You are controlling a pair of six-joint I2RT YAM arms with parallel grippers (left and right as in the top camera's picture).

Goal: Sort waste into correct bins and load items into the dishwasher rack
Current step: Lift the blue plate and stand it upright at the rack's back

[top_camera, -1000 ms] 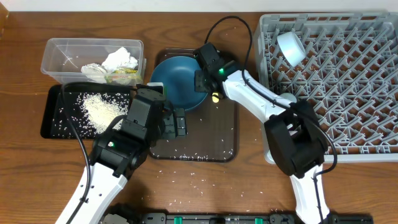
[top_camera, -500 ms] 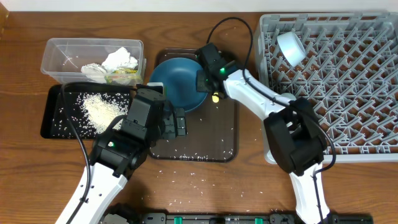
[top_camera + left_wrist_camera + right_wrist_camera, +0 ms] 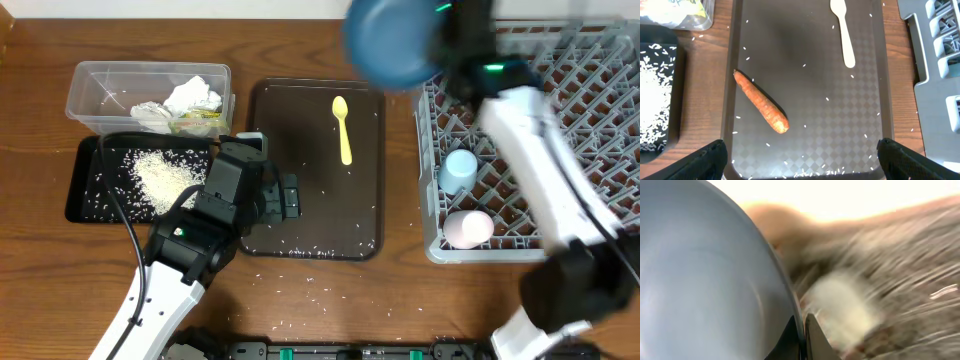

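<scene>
My right gripper (image 3: 440, 38) is shut on the rim of the large dark blue bowl (image 3: 393, 42) and holds it high, blurred, at the far-left corner of the grey dishwasher rack (image 3: 570, 130). The right wrist view shows the jaws (image 3: 804, 335) pinching the bowl's rim (image 3: 715, 280). A light blue bowl (image 3: 460, 169) and the pink cup (image 3: 467, 229) sit in the rack. The yellow spoon (image 3: 342, 128) (image 3: 843, 30) and the orange carrot (image 3: 761, 102) lie on the brown tray (image 3: 330, 210). My left gripper (image 3: 800, 167) hovers open and empty over the tray's left edge.
The clear tub (image 3: 95, 85) holds crumpled napkins (image 3: 185, 105) with food scraps. The black tray (image 3: 85, 195) holds a heap of rice (image 3: 165, 175). Loose rice grains (image 3: 310, 285) lie on the brown tray and on the wooden table in front of it.
My right gripper has lifted the dark blue bowl off the brown tray and swung it up and right toward the rack, uncovering the spoon. My left arm has not moved.
</scene>
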